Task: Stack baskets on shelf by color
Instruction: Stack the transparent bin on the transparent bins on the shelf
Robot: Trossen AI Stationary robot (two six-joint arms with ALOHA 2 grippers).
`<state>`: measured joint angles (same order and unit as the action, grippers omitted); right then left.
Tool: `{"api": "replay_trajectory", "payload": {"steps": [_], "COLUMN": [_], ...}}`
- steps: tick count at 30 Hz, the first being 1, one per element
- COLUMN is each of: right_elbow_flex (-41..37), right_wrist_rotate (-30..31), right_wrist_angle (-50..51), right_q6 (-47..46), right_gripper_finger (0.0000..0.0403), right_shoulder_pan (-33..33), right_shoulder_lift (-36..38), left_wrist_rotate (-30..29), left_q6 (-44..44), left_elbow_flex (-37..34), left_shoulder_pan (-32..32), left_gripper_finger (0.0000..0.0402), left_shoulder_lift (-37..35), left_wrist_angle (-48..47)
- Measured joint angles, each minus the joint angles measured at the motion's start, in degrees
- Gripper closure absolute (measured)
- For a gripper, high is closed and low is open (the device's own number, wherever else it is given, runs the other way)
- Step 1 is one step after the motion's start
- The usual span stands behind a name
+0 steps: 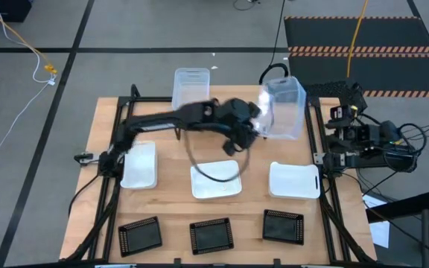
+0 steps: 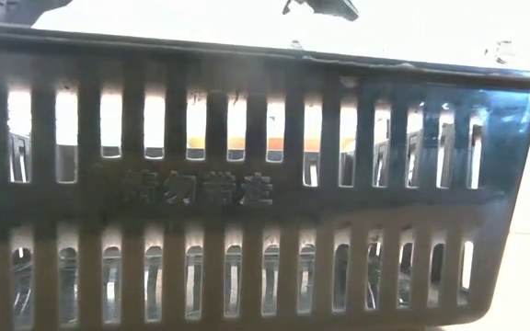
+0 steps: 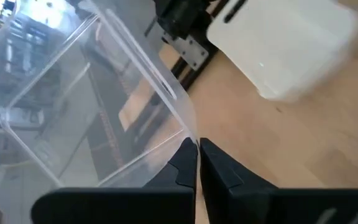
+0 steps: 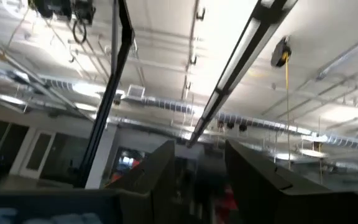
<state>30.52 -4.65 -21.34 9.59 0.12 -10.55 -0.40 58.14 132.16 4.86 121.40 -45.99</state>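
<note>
High cam straight down over whole table (image 1: 170, 197); low cam at tabletop height, pressed up against a black basket (image 2: 247, 193); left wrist cam close on clear basket (image 3: 92, 99), shared with high view; right wrist cam faces ceiling.

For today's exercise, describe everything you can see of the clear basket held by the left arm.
The clear basket is a see-through plastic bin with rounded corners and a thin rim, empty. It hangs tilted above the table's back right part, touching no other basket. The left tool is shut on one wall at the rim, the wall pinched between its dark fingers. Nothing else touches it.
</note>
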Motion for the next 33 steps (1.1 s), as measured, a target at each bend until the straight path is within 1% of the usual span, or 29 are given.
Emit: {"api": "replay_trajectory", "payload": {"steps": [3,6,11,16,19,20,24,28,33], "right_elbow_flex": [-0.1,-0.1,-0.1,-0.1,-0.1,-0.1,-0.1,-0.1,-0.1], "right_wrist_rotate": [0.0,0.0,0.0,0.0,0.0,0.0,0.1,0.1,0.1], "right_wrist_angle": [2.4,3.6,3.5,2.9,2.7,2.8,3.2,4.0,4.8], "right_q6": [-0.3,-0.4,-0.5,-0.4,-0.4,-0.4,-0.5,-0.5,-1.8], "right_gripper_finger": [0.0268,0.0268,0.0268,0.0268,0.0268,0.0268,0.0268,0.0268,0.0268], "right_shoulder_pan": [0.0,0.0,0.0,0.0,0.0,0.0,0.0,0.0,0.0], "right_shoulder_lift": [-0.3,-1.0,-2.5,-4.2,-5.1,-5.4,-6.2,-6.3,-6.3], "left_wrist_rotate": [-2.4,-6.4,-11.8,-12.8,-12.7,-12.7,-12.6,-11.5,-11.7], "left_q6": [-0.2,-0.3,-1.4,-4.7,-4.6,-4.6,-5.8,-5.9,-9.1], "left_elbow_flex": [0.1,0.0,0.0,0.0,0.0,0.0,-0.9,-0.9,-0.9], "left_shoulder_pan": [0.1,0.9,4.3,10.1,13.1,14.1,16.2,16.7,17.0], "left_gripper_finger": [0.0397,0.0397,0.0396,0.0393,0.0396,0.0397,0.0394,0.0397,0.0391], "left_shoulder_lift": [-6.0,-11.0,-18.1,-21.3,-22.1,-22.3,-22.7,-22.9,-22.8], "left_wrist_angle": [-8.5,-16.9,-29.3,-38.8,-43.1,-44.4,-43.9,-43.9,-43.8]}}
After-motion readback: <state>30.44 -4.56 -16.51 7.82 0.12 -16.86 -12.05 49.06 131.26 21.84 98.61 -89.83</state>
